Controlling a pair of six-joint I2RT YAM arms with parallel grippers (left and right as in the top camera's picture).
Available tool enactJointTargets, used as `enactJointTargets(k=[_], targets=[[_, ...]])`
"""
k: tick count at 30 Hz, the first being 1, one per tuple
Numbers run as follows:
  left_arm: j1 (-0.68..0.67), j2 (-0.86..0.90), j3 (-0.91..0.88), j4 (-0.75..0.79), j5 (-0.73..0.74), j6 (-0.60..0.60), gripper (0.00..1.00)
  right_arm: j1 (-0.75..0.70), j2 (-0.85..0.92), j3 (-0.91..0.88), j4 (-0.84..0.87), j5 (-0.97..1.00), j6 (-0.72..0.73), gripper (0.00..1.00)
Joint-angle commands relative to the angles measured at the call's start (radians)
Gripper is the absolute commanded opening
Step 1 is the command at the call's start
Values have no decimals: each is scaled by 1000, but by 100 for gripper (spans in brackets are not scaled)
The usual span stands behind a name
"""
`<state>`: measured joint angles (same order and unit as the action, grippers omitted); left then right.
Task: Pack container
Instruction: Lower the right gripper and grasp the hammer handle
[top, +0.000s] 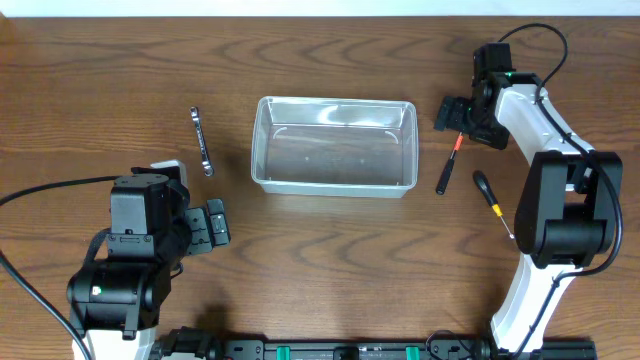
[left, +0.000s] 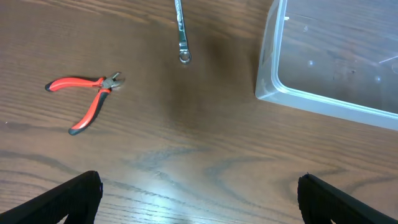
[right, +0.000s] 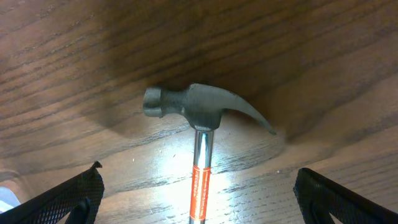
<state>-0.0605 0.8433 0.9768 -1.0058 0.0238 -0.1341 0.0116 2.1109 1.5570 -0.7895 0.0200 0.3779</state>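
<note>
My left arm (top: 120, 270) is folded at the near left, with the wrist pointing right. My left gripper (top: 216, 222) has both fingers spread fully apart and holds nothing. My right arm (top: 560, 200) extends to the far right, with the wrist bent leftward. My right gripper (top: 452, 112) is likewise spread wide and grips nothing.

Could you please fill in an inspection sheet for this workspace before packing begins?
Surface: wooden table, no spills seen.
Job's things: container upright, empty, mid-table. Outside it: wrench to its left, hammer and screwdriver to its right, pliers by the left arm.
Clutter: nothing seen.
Grippers: left gripper open, empty; right gripper open over the hammer head, not gripping.
Cables: black cable to the left arm; another loops above the right arm.
Surroundings: black rail at the near edge.
</note>
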Motion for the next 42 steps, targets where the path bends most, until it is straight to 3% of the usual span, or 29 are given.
enactJointTargets(k=[1, 42], targets=[[5, -3, 21, 1, 10, -1, 98, 3, 18, 16, 10, 23, -9, 99], [5, -3, 21, 0, 10, -1, 98, 3, 23, -114, 119, 28, 19, 99]])
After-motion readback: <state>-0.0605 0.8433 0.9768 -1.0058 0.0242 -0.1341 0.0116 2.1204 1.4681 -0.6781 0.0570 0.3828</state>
